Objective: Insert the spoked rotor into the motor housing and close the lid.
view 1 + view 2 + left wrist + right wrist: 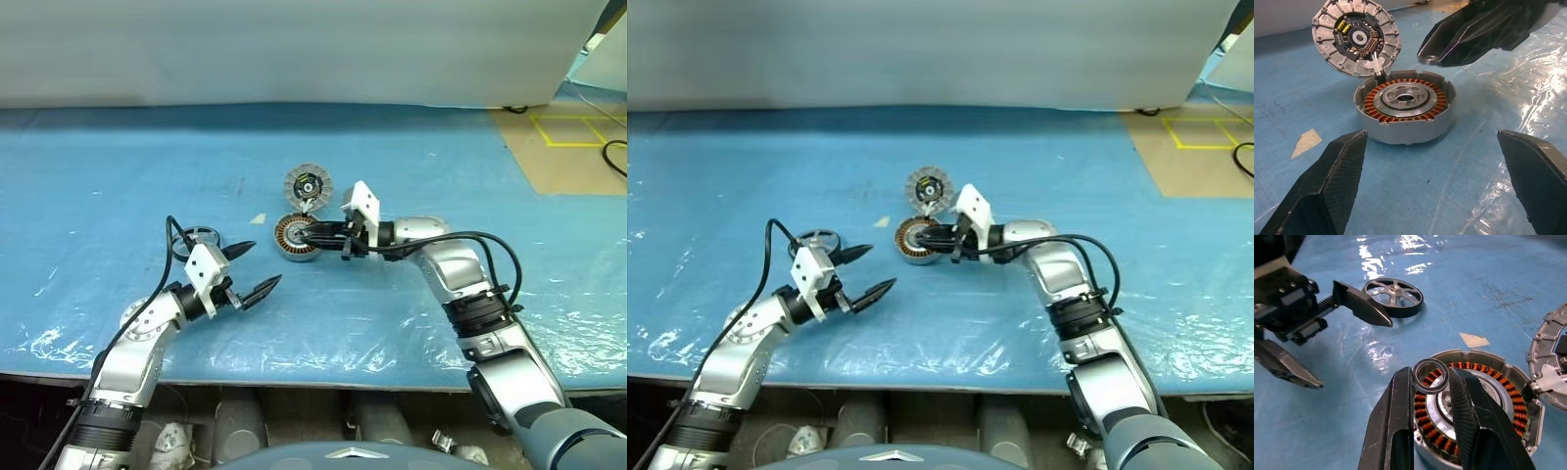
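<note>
Head view: the open silver-grey motor housing sits mid-desk, ribbed lid raised. Right wrist view: the right gripper pinches a small dark ring above the windings — best lowered level, centred. The dark spoked rotor lies beside the wide-open left gripper.

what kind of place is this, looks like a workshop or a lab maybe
Probably a robotics lab or test bench rather than a working shop: a table wrapped in blue plastic sheeting, an opened motor housing laid out as a practice part, and yellow tape marks on a bare brown patch of the table top.
</note>
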Tool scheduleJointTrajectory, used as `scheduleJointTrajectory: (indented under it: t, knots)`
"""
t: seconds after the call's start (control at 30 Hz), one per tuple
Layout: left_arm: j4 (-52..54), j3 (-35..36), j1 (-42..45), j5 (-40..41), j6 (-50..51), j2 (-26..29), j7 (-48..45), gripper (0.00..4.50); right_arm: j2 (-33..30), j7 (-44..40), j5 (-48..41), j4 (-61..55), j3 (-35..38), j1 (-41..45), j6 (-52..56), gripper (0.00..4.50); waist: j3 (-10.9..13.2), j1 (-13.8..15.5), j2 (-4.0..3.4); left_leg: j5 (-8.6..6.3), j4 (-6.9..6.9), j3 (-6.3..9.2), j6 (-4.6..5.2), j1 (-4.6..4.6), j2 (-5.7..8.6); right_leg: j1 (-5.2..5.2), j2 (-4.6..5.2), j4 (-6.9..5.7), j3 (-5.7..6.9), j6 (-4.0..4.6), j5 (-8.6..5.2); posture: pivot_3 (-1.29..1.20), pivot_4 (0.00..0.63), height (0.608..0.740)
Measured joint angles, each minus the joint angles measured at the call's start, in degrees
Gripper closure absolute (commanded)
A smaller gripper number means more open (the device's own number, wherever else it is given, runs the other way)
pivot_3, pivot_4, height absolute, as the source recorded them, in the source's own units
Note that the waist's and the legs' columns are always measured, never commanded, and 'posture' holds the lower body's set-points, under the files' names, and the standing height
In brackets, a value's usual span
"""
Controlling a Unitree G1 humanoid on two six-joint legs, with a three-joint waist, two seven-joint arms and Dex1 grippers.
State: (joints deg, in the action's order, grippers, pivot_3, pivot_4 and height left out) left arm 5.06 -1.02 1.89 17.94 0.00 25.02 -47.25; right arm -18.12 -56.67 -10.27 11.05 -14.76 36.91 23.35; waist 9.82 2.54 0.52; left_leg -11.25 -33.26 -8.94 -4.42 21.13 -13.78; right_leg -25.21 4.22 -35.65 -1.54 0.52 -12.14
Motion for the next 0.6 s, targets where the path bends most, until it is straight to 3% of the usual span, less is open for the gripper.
scheduleJointTrajectory:
  t: [0.6]
  knots:
    - [0.09,0.05,-0.86,-0.03,0.02,0.42,0.26,0.00,2.82,5.28,6.15,11.32,-1.26,3.77,-4.15,3.85,0.00,0.01,0.00,0.00,0.03,0.00,-0.01,-0.03,-0.01,0.00,0.00,-0.03,0.00,0.00,0.00,0.00,0.150,0.740]
